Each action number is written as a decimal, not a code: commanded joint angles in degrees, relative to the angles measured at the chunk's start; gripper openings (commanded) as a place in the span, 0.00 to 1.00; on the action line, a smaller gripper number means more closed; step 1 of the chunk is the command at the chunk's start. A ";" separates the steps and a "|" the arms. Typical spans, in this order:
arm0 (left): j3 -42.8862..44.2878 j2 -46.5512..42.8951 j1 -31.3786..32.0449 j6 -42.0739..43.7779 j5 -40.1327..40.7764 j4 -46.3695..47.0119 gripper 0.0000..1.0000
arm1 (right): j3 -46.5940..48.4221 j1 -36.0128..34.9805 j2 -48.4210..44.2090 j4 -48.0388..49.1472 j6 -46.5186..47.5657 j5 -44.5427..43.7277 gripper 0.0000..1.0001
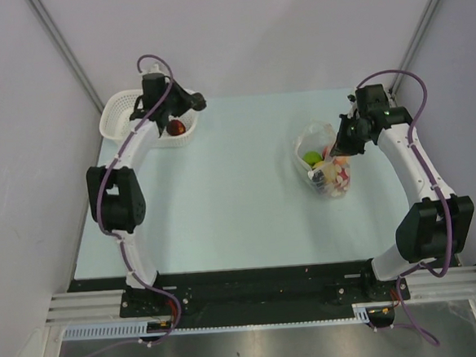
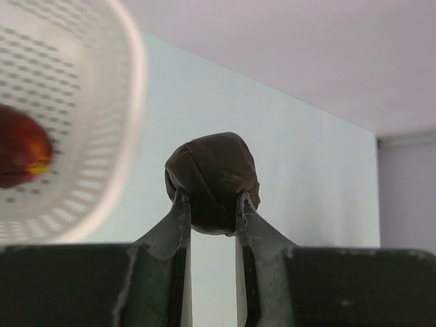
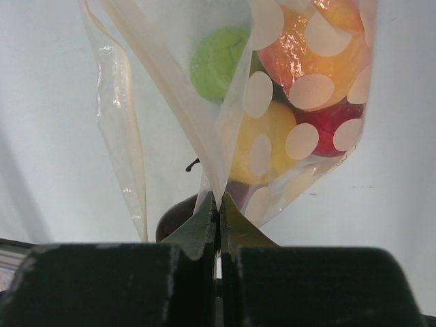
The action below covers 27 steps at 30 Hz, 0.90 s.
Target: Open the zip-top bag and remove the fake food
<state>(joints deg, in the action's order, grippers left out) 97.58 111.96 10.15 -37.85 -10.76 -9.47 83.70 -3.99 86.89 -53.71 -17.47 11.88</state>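
The clear zip-top bag (image 1: 322,160) with white dots lies right of the table's middle, its mouth open. Inside it I see lime green (image 3: 218,61), orange (image 3: 306,48), yellow (image 3: 266,146) and red (image 3: 327,122) toy food. My right gripper (image 3: 219,199) is shut on a wall of the bag (image 3: 204,109) near its mouth; it also shows in the top view (image 1: 336,149). My left gripper (image 2: 211,201) is shut on a dark purple toy food (image 2: 212,178) and holds it beside the white basket (image 2: 88,136); the gripper shows in the top view (image 1: 185,106) over the basket's right edge.
The white mesh basket (image 1: 123,113) stands at the table's back left corner with a red toy food (image 1: 176,127) in it, which also shows in the left wrist view (image 2: 20,146). Grey walls enclose the table on three sides.
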 commanded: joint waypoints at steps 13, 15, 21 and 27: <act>25.56 22.51 -9.62 -7.33 10.68 -18.47 0.40 | 0.06 -0.41 1.17 0.19 -0.46 -0.63 0.00; 24.77 22.42 -9.98 -6.37 10.68 -19.00 0.49 | 0.15 -0.41 1.00 0.19 -0.54 -0.54 0.00; 23.01 19.62 -9.98 -2.85 12.35 -20.58 0.76 | 0.23 -0.76 0.65 0.37 -0.37 -0.36 0.00; 18.19 11.36 -8.75 -0.04 11.48 -21.11 0.81 | 0.23 -0.76 0.82 0.63 0.42 -0.37 0.00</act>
<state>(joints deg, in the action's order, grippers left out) 118.04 133.14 0.64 -41.01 0.91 -30.20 83.70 -4.54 87.92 -53.69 -17.91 11.88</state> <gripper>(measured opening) 0.814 0.010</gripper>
